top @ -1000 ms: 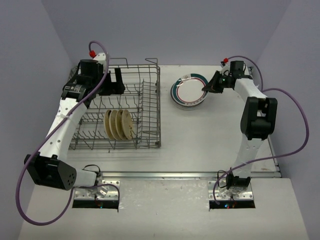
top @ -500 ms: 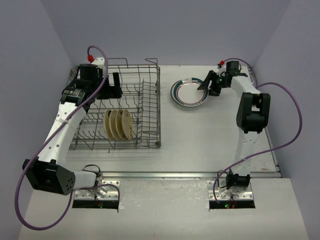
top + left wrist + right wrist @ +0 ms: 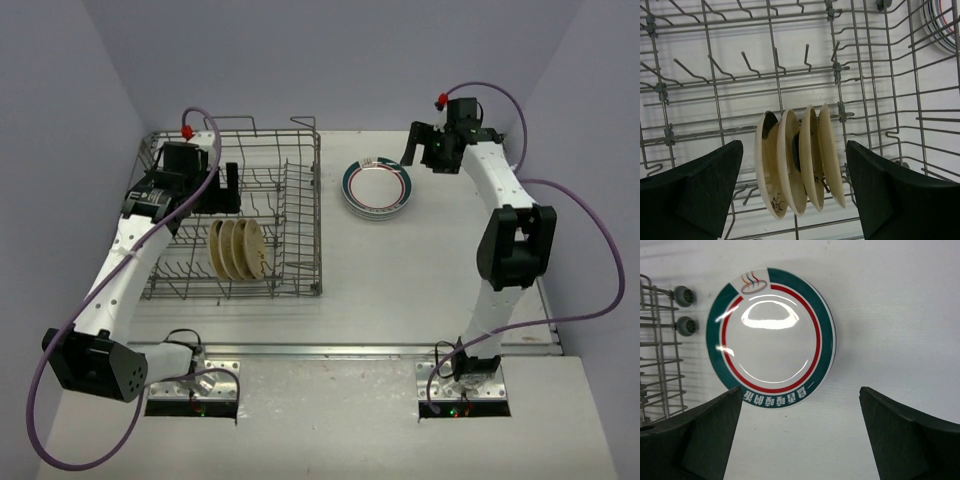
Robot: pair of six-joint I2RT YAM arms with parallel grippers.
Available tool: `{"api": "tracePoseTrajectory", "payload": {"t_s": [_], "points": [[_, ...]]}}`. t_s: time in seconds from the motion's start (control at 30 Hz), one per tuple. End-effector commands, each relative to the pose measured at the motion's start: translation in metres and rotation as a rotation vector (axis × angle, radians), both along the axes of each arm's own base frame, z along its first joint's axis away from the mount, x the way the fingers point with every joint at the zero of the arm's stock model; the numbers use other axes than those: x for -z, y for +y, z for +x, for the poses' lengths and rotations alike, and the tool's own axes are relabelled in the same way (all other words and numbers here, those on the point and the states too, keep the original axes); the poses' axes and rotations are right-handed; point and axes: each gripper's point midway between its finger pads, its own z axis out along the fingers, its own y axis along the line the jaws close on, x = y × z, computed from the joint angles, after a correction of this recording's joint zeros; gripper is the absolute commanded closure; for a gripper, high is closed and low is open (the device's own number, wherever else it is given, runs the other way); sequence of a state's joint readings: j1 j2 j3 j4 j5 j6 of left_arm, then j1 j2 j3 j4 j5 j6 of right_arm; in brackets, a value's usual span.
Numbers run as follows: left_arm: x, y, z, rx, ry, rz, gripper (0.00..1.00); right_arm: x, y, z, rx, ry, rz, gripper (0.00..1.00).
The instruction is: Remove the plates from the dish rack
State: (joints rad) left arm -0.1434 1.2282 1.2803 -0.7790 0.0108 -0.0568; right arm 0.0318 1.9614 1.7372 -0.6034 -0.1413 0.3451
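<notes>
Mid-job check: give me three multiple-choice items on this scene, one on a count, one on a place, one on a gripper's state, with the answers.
1. How many tan plates stand in the rack? A two; B four; C six.
2. Where is the stack of banded plates? A inside the rack; B on the table, right of the rack; C on top of the tan plates.
3. How is the left gripper? A open and empty; B shut on a tan plate; C shut on a rack wire.

Answers: 1 B, the left wrist view shows four on edge, side by side. 2 B, the top view shows the stack on the table beside the rack's right wall. 3 A, its fingers stand wide apart on either side of the tan plates, touching none.
</notes>
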Motion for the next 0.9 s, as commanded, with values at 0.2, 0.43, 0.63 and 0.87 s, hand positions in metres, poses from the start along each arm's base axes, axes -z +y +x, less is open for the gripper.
{"api": "tracePoseTrajectory", "payload": {"t_s": [0.2, 0.43, 0.63, 0.87], "points": [[0.021, 0.022, -0.029, -0.197, 0.017, 0.114, 0.34, -0.099, -0.009, -0.042, 0.046, -0.251, -0.101, 0.01], [0.026, 0.048, -0.045, -0.277, 0.009, 0.091, 0.41, -0.103, -0.005, -0.071, 0.030, -0.276, -0.095, 0.01], [0.046, 0.055, -0.045, -0.276, 0.091, 0.076, 0.45, -0.103, -0.003, -0.080, 0.023, -0.278, -0.090, 0.01], [0.062, 0.050, -0.040, -0.249, 0.163, 0.075, 0.51, -0.106, -0.003, -0.079, 0.019, -0.281, -0.094, 0.01]]}}
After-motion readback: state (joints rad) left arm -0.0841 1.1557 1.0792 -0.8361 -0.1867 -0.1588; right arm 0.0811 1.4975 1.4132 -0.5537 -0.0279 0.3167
